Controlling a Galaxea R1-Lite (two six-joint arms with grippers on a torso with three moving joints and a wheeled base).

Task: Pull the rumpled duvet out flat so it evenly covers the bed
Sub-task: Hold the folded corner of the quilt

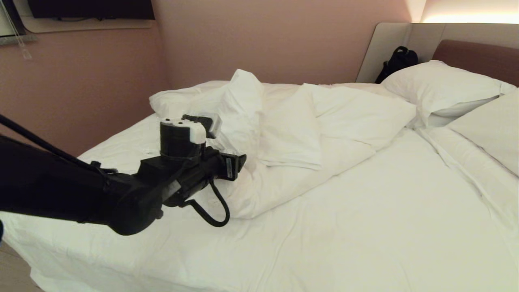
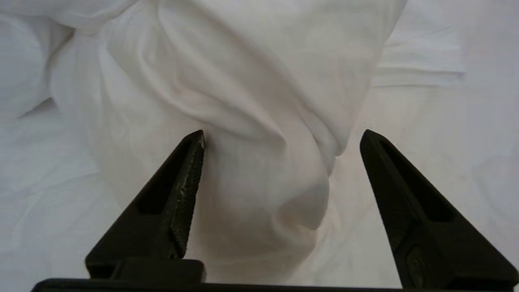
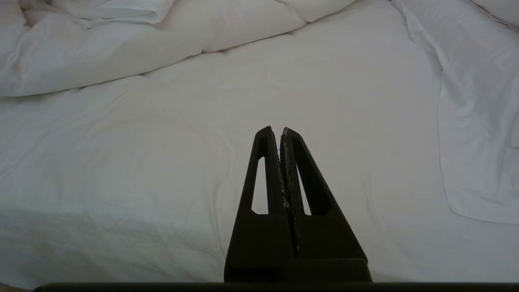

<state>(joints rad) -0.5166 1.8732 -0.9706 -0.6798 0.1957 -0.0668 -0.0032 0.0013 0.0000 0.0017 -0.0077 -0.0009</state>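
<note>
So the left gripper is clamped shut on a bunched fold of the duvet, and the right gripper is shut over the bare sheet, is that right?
Not quite. The left gripper is open, its fingers spread either side of a bunched fold of the duvet without pinching it, as the left wrist view shows. The right gripper is indeed shut over the bare sheet.
</note>
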